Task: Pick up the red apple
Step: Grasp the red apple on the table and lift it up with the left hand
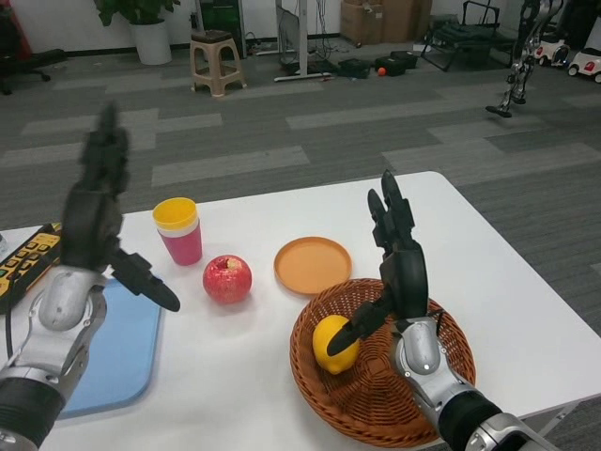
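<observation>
The red apple (227, 279) sits on the white table (235, 376), just in front of a pink cup with a yellow top (177, 230). My left hand (101, 211) is raised to the left of the apple, fingers spread upward and thumb pointing toward the apple, holding nothing. My right hand (396, 268) is raised over the wicker basket (376, 404), fingers apart and empty, its thumb close to the lemon (334, 344) lying in the basket.
An orange plate (313, 265) lies to the right of the apple. A blue tray (117, 352) lies under my left forearm, with a yellow-black device (28, 258) at the far left edge. Beyond the table are a stool (215, 61) and office clutter.
</observation>
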Tool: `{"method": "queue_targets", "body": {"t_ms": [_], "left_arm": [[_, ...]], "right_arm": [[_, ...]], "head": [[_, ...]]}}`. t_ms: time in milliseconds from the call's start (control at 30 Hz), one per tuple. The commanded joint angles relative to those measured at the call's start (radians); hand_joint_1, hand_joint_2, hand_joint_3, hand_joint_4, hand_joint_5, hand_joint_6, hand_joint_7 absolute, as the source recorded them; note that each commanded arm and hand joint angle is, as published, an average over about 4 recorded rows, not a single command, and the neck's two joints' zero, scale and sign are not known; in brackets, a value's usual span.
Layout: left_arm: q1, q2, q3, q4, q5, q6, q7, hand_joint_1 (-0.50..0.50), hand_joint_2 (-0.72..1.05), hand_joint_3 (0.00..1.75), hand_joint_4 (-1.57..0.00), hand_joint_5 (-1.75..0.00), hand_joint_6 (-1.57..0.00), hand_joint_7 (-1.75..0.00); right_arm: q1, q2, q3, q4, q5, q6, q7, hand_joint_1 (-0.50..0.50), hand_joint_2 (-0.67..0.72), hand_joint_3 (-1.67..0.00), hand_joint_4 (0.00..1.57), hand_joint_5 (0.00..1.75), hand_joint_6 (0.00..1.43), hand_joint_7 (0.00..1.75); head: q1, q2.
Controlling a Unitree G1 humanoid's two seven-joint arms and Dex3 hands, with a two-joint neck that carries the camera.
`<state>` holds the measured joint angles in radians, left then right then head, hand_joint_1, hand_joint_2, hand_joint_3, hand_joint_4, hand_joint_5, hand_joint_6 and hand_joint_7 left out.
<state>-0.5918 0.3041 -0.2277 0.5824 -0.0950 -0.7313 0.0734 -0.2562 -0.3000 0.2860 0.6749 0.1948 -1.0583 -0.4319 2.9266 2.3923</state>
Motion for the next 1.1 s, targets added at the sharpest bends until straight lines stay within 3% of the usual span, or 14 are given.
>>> {"method": "queue_targets", "body": {"t_ms": [33,267,400,533,667,800,1100], "left_arm": [[-0.045,0.035,-0.016,-0.042,0.1,0.067,-0.035,-0.5,-0.55,0.09,0.0,0.0,0.0,0.0],[-0.139,0.073,-0.124,-0.062,0.244,0.177,-0.063,-0.5,-0.55,0.09,0.0,0.0,0.0,0.0],[-0.263,0.112,-0.312,-0.017,0.278,0.276,-0.077,-0.5,-0.55,0.09,0.0,0.0,0.0,0.0],[-0.377,0.116,-0.492,0.084,0.265,0.343,-0.093,-0.5,-0.55,0.09,0.0,0.0,0.0,0.0],[-0.482,0.088,-0.663,0.182,0.259,0.457,-0.113,-0.5,-0.57,0.09,0.0,0.0,0.0,0.0],[-0.563,0.006,-0.799,0.308,0.261,0.599,-0.119,-0.5,-0.55,0.09,0.0,0.0,0.0,0.0],[-0.64,-0.104,-0.984,0.487,0.245,0.739,-0.106,-0.5,-0.55,0.09,0.0,0.0,0.0,0.0]], "right_arm": [[0.005,-0.008,-0.011,0.012,0.003,-0.005,0.002,-0.42,0.6,0.0,0.0,0.0,0.0,0.0],[0.001,-0.008,-0.012,0.024,0.003,-0.004,0.002,-0.42,0.6,0.0,0.0,0.0,0.0,0.0],[-0.011,-0.013,-0.009,0.045,0.004,-0.003,0.002,-0.42,0.6,0.0,0.0,0.0,0.0,0.0],[-0.024,-0.016,-0.007,0.07,0.005,-0.003,0.002,-0.42,0.6,0.0,0.0,0.0,0.0,0.0],[-0.034,-0.016,-0.007,0.091,0.005,-0.003,0.002,-0.42,0.6,0.0,0.0,0.0,0.0,0.0],[-0.037,-0.016,-0.009,0.106,0.005,-0.003,0.002,-0.42,0.6,0.0,0.0,0.0,0.0,0.0],[-0.036,-0.016,-0.01,0.118,0.008,-0.003,0.002,-0.42,0.6,0.0,0.0,0.0,0.0,0.0]], "head": [[0.0,0.0],[0.015,-0.008],[0.053,-0.007],[0.07,0.001],[0.075,0.005],[0.094,0.019],[0.105,0.023]]}}
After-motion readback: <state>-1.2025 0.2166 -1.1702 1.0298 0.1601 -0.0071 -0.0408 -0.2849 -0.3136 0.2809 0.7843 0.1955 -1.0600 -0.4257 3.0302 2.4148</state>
